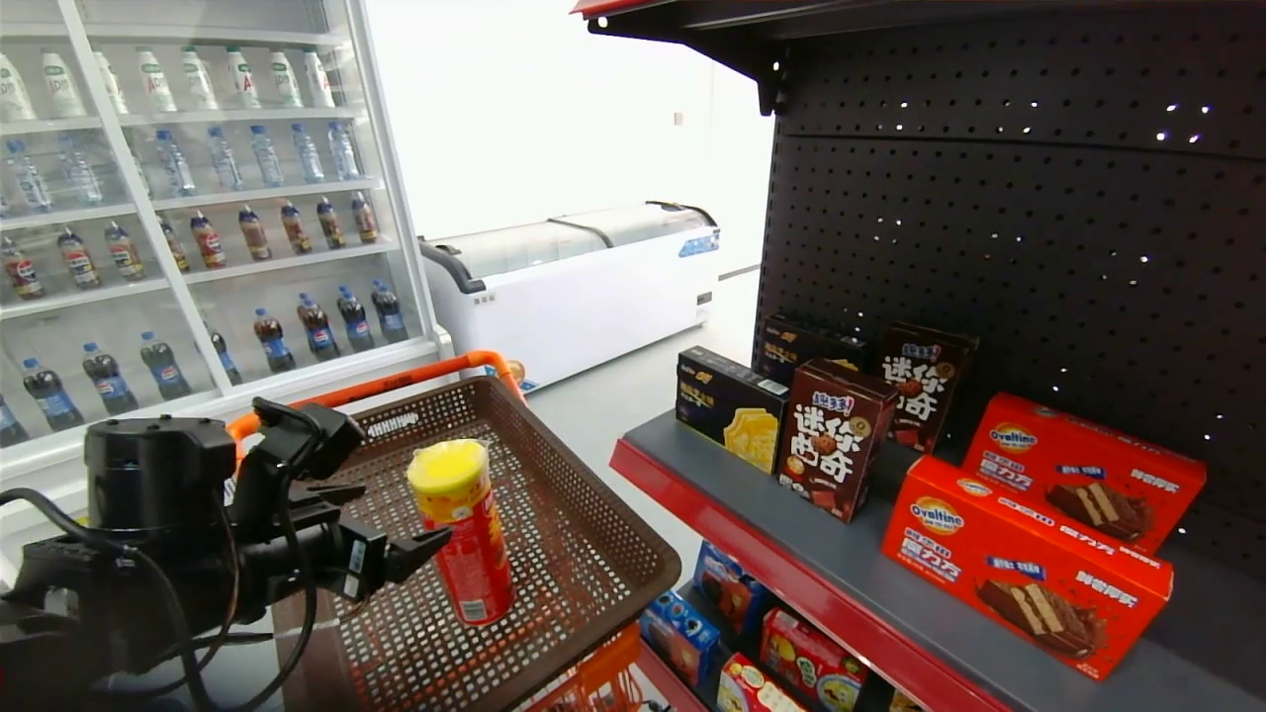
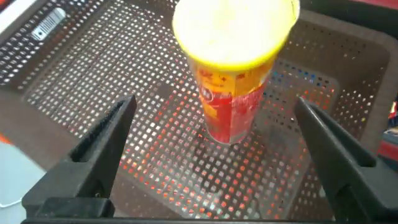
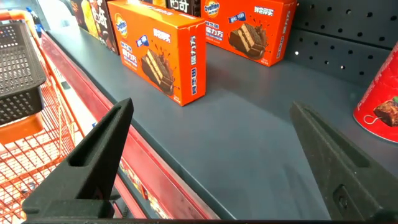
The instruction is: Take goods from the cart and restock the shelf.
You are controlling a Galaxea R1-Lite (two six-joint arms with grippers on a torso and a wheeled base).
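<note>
Left gripper (image 1: 401, 514) (image 2: 216, 104): jaws spread wide and holding nothing.

- A red cylindrical snack can with a yellow plastic lid (image 1: 461, 529) (image 2: 233, 81) stands upright just ahead of it, lined up with the gap between the two fingers.
- The left wrist view shows daylight between the can and each finger. Neither fingertip (image 1: 440, 539) touches the can's side.
- The can rests on the floor of the brown perforated plastic basket (image 1: 593, 554) (image 2: 74, 68) on top of the orange cart, under and around this gripper.

Right gripper (image 3: 211, 109): also spread wide and empty.

- It hangs over a bare stretch of the grey shelf board with the red front lip (image 1: 722, 460) (image 3: 249, 149).
- Beyond its fingertips lie two orange-red cardboard wafer boxes (image 1: 1024, 564) (image 3: 165, 53). Farther along are dark brown cardboard biscuit boxes (image 1: 836, 450).
- A red round container (image 3: 379, 99) shows off to one side of this gripper.

Progress, as I judge it:

- The shelf already carries several boxes.
- The can is not yet gripped and sits in the cart.
- What is left for this item is to close on the can, lift it clear of the basket wall, carry it to the shelf and set it upright on the open board.
</note>
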